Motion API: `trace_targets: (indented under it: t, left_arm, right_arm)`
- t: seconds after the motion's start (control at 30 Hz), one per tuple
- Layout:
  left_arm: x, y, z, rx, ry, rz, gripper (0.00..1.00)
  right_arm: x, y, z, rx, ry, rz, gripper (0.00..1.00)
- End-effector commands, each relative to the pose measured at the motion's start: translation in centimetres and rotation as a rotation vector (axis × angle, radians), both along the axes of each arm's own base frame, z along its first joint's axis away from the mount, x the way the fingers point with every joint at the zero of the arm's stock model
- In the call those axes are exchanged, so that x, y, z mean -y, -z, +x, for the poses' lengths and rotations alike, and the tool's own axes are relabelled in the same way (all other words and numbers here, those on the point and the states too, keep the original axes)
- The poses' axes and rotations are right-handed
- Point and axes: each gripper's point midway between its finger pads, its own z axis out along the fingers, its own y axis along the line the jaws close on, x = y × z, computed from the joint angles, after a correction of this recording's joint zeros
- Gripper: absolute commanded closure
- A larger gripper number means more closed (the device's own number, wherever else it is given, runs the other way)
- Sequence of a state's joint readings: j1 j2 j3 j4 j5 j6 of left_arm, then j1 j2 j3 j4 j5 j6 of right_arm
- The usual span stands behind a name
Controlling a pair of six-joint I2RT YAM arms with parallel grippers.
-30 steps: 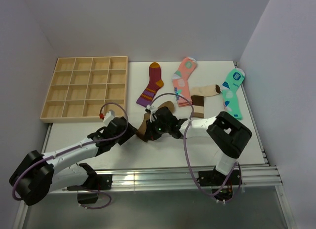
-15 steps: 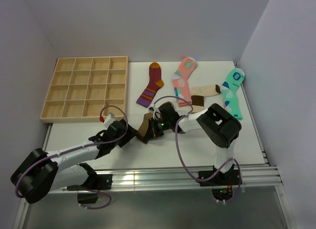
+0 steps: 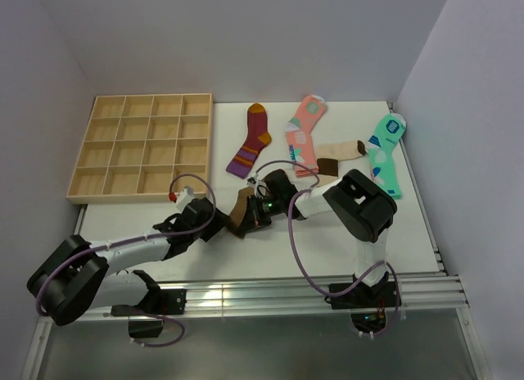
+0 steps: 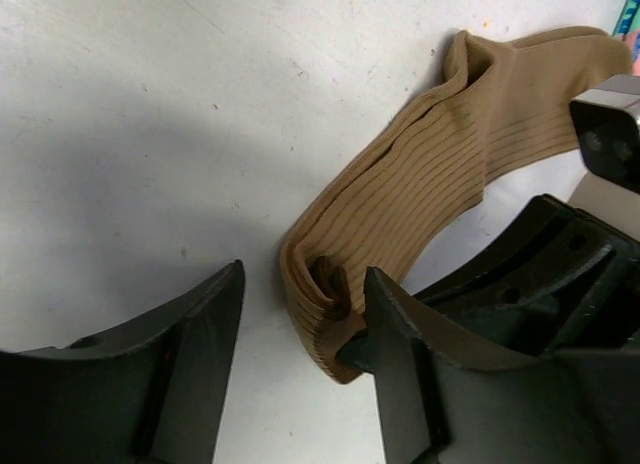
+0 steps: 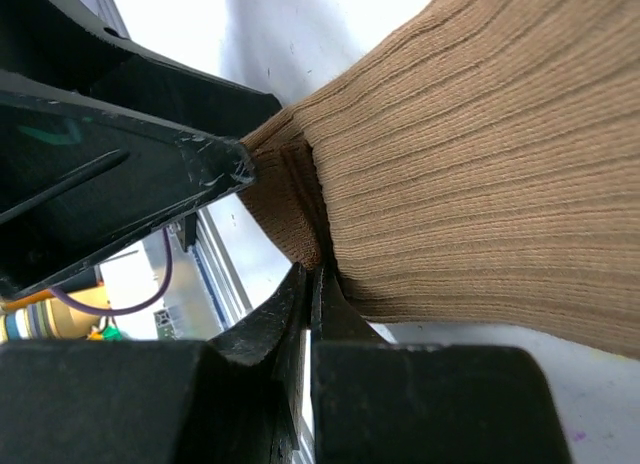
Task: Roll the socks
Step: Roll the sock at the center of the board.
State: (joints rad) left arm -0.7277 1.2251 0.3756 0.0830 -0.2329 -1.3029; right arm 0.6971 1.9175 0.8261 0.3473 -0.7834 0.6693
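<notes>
Starting the roll: the right end effector [image 5: 312, 284] clamps the curled end of the brown sock [image 3: 240, 208] at the centre of the counter [image 3: 286, 257], and the left end effector [image 4: 305, 284] stands wide astride it. Next probably comes curling it tighter toward one o'clock, where the beige sock [image 3: 340, 155] lies.

We see the white table [image 3: 344, 249] bearing a wooden compartment tray [image 3: 135, 196] at ten o'clock, a maroon striped sock [image 3: 252, 142] at twelve, a pink sock [image 3: 304, 128] and a beige sock [image 3: 340, 153] at one, a mint-green sock [image 3: 386, 151] at two, and a mid-brown sock [image 3: 241, 210] near centre.
</notes>
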Motion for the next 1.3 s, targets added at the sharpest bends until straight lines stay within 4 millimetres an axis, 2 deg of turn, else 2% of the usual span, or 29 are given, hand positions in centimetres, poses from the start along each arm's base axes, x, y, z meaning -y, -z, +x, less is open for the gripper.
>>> trace_targets:
  t: [0.0, 0.23, 0.3, 0.4, 0.5, 0.53, 0.6, 0.7, 0.73, 0.8, 0.83, 0.9, 1.07, 1.27]
  left_arm:
    - [0.1, 0.9, -0.3, -0.040, -0.003, 0.008, 0.44]
    - [0.4, 1.9, -0.5, -0.078, 0.009, 0.027, 0.61]
    - [0.5, 2.0, -0.3, -0.080, 0.008, 0.030, 0.70]
    - [0.4, 1.9, -0.2, -0.079, 0.005, 0.044, 0.83]
    - [0.4, 1.6, 0.0, -0.079, 0.016, 0.066, 0.98]
    - [0.4, 1.6, 0.0, -0.081, 0.019, 0.072, 0.99]
    - [0.3, 1.3, 0.1, -0.083, 0.030, 0.095, 1.00]
    - [0.5, 0.8, 0.3, -0.078, 0.053, 0.119, 1.00]
    - [0.4, 0.7, 0.4, -0.075, 0.065, 0.133, 1.00]
    - [0.7, 0.3, 0.5, -0.078, 0.081, 0.147, 1.00]
    - [0.7, 0.3, 0.5, -0.078, 0.093, 0.159, 1.00]
    - [0.9, 0.1, 0.6, -0.083, 0.104, 0.164, 1.00]
    - [1.0, 0.0, 0.8, -0.089, 0.120, 0.177, 1.00]
    - [0.9, 0.2, 0.9, -0.100, 0.125, 0.180, 1.00]
  right_arm:
    - [0.1, 0.4, 1.2, 0.003, 0.032, -0.016, 1.00]
    - [0.4, 0.5, 1.4, 0.020, 0.037, -0.036, 0.99]
    - [0.5, 0.4, 1.5, 0.034, 0.038, -0.040, 0.97]
    - [0.6, 0.0, 1.6, 0.069, 0.044, -0.028, 0.92]
    - [1.0, -1.2, 1.7, 0.171, 0.058, -0.023, 0.80]
    - [1.3, -1.7, 2.0, 0.218, 0.079, -0.036, 0.72]
    - [1.7, -2.1, 2.2, 0.294, 0.079, -0.060, 0.67]
    - [2.1, -3.0, 2.4, 0.435, 0.099, -0.109, 0.64]
    - [2.0, -3.1, 1.6, 0.481, 0.073, -0.121, 0.61]
    - [2.1, -4.4, 2.2, 0.582, 0.104, -0.148, 0.60]
    - [1.8, -4.3, 1.5, 0.636, 0.073, -0.165, 0.60]
    - [1.7, -5.0, 1.6, 0.716, 0.087, -0.196, 0.60]
    - [0.7, -4.9, 0.6, 0.800, 0.053, -0.212, 0.58]
    - [-0.2, -4.0, 0.3, 0.833, 0.013, -0.250, 0.57]
